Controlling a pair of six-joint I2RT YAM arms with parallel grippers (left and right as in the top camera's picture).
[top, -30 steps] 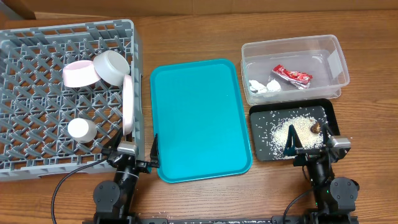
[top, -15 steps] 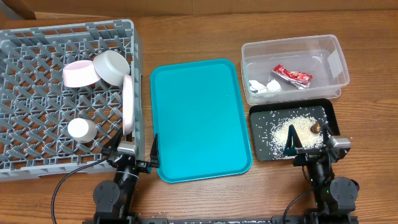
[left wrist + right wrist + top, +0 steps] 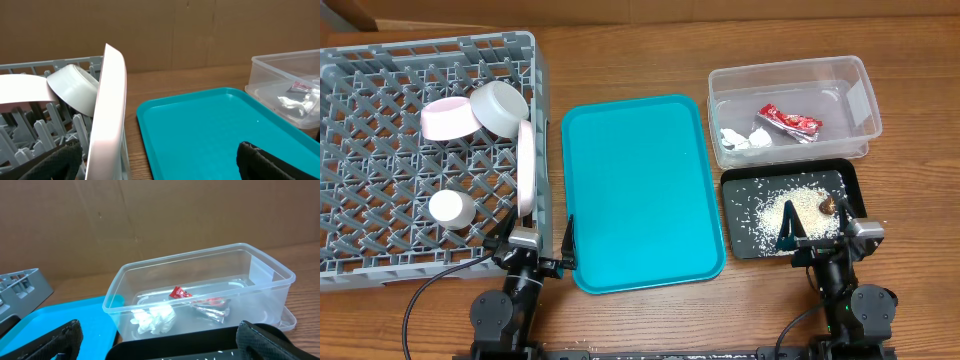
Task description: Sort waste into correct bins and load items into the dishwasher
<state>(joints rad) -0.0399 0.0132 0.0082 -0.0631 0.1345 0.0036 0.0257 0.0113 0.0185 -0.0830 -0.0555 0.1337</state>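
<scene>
The grey dish rack (image 3: 380, 90) holds a pink bowl (image 3: 447, 118), a grey-green bowl (image 3: 500, 106), a white cup (image 3: 450, 208) and a white plate (image 3: 526, 168) standing on edge. The clear tub (image 3: 790, 72) holds a red wrapper (image 3: 788, 121) and a white napkin (image 3: 745, 138). The black tray (image 3: 847, 180) holds rice grains (image 3: 782, 210) and a brown scrap (image 3: 827, 205). My left gripper (image 3: 536, 243) is open at the rack's front right corner; the plate (image 3: 110, 110) rises between its fingers' span. My right gripper (image 3: 820, 236) is open over the black tray's front edge. No chopsticks show.
A large teal tray (image 3: 640, 190) lies between the rack and the bins, bare; it also shows in the left wrist view (image 3: 215, 130). In the right wrist view the clear tub (image 3: 200, 275) stands behind the black tray's rim (image 3: 170, 342). A brown cardboard wall backs the table.
</scene>
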